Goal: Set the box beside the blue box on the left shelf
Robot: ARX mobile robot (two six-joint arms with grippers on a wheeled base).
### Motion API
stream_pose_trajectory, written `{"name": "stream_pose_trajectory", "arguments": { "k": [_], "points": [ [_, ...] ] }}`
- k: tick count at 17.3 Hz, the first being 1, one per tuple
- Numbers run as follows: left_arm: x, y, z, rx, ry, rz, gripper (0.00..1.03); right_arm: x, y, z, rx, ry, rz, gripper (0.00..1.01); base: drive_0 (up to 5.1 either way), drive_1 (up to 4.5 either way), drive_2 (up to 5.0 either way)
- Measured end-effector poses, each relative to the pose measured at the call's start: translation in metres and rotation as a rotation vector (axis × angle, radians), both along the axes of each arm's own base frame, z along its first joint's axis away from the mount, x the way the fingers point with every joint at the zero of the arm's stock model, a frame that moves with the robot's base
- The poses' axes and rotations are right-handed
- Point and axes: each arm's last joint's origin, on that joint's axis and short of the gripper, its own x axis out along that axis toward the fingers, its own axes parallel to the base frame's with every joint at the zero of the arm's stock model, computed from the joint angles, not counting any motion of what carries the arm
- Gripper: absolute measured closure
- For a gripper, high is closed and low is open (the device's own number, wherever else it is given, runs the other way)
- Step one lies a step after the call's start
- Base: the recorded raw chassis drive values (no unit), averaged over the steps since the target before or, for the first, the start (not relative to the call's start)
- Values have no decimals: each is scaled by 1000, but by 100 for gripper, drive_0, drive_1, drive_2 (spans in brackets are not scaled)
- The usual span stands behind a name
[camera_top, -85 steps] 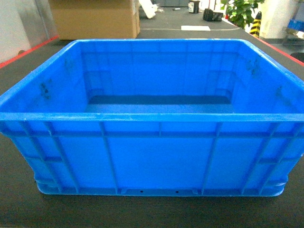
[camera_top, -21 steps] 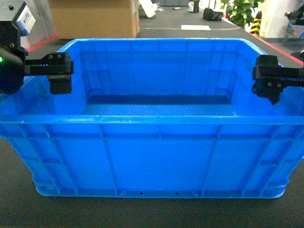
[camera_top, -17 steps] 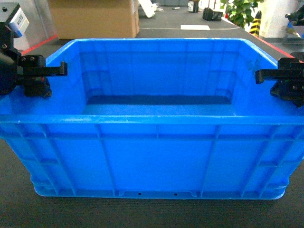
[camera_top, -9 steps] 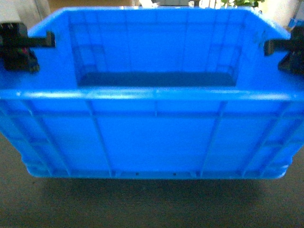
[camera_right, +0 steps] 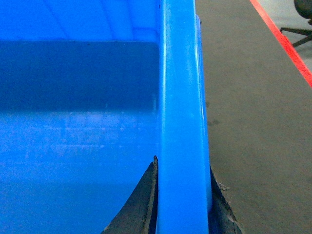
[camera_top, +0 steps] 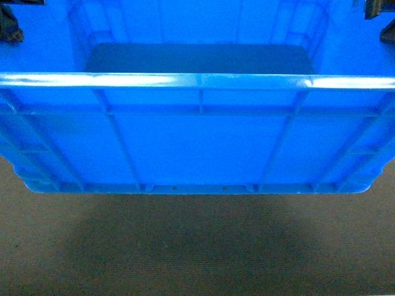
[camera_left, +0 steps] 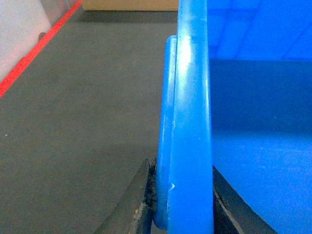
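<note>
The box (camera_top: 197, 132) fills the upper two-thirds of the head view; its base edge sits clear above the dark counter (camera_top: 197, 246), w/ a shadow patch on the surface beneath. Near rim runs horizontally across the frame; ribbed front wall faces the camera; two dark dots visible at bottom centre of that wall.

Left claw (camera_left: 180, 214): lower centre of left wrist view. Fingers (camera_left: 139, 209) sit one on each side of the box's left side rim, touching outer and inner faces, i.e. clamped on the rim. In head view only a dark part shows at the upper left corner.

Right claw (camera_right: 181, 209): lower centre of right wrist view. Same config, fingers (camera_right: 139, 207) pressed to both faces of the right side rim, clamped. Dark part at upper right corner of head view.

Red floor line (camera_left: 34, 48) at upper left of left wrist view.
</note>
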Motion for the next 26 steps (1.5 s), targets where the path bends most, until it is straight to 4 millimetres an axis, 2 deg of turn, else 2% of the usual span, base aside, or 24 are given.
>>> {"name": "stream_pose_trajectory", "arguments": {
  "k": [26],
  "points": [
    [0,-1,0,1,-1,-2,82,0,0,0,-2,0,-4,80,-161,-161,-161]
  ]
}}
